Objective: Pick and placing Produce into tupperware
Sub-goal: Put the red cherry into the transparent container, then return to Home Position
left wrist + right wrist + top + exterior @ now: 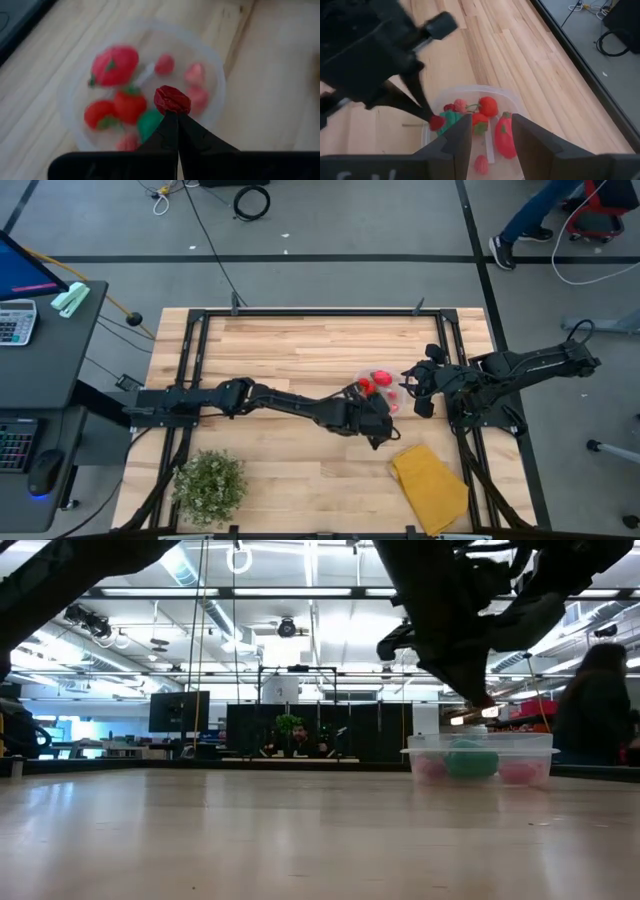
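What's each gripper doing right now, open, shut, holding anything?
Left gripper: shut on a small dark red berry, over the tupperware.
Right gripper: open, empty, beside the tupperware.

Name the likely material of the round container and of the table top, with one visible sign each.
The tupperware looks like clear plastic with a whitish rim: the produce shows through its wall. The table looks like pale wood with a matt finish: plank lines and grain show.

Big open workshop, ceiling strip lights (150, 592), grey floor (330, 220) with cables, light wood counter (300, 340), dark desk (45, 370) alongside.
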Controlling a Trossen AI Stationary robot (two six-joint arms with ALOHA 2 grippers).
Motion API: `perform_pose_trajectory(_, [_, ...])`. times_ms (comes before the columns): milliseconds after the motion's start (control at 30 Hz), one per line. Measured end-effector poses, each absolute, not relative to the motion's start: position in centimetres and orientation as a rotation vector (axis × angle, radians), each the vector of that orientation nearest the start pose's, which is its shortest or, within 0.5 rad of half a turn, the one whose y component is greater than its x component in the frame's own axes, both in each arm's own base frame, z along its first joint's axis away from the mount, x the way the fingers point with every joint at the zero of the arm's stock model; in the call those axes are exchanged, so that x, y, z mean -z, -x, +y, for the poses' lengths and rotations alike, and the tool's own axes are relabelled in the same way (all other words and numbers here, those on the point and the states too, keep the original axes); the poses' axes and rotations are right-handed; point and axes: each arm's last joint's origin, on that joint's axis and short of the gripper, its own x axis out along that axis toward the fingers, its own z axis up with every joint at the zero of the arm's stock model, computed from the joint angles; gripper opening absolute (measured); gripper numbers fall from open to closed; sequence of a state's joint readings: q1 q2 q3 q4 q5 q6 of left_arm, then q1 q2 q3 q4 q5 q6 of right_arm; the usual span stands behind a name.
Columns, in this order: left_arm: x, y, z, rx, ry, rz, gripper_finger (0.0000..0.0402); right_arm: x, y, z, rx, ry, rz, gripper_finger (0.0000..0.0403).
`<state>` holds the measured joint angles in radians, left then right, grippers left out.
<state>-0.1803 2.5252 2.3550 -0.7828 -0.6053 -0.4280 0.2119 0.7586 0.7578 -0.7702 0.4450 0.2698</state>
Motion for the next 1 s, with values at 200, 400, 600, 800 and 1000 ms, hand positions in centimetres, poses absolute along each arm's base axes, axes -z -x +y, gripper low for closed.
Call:
perform_pose_trajectory(200, [-20.0,-54.9,-5.4,-0.475,0.116,0.706,0.0004,-27.9,-14.0,1.7,0.317,-0.007,0.693,0.0146])
perform_pose_trajectory(400, [-19.2,-55.2,-4.1,-0.373,0.184,0.761,0.0034,-28.0,-14.0,1.7,0.317,-0.007,0.693,0.0146])
perform_pose_trajectory(600, [-18.7,-54.7,-4.1,-0.371,0.173,0.829,0.0082,-27.9,-14.0,1.7,0.317,-0.007,0.693,0.0146])
perform_pose_trajectory(800, [-18.8,-54.9,-4.2,-0.366,0.177,0.812,0.0143,-27.9,-14.0,1.7,0.317,-0.008,0.693,0.0146])
perform_pose_trajectory(1000, [-21.2,-53.0,-4.1,-0.390,0.162,0.923,0.0159,-27.9,-14.0,1.7,0.317,-0.007,0.693,0.0146])
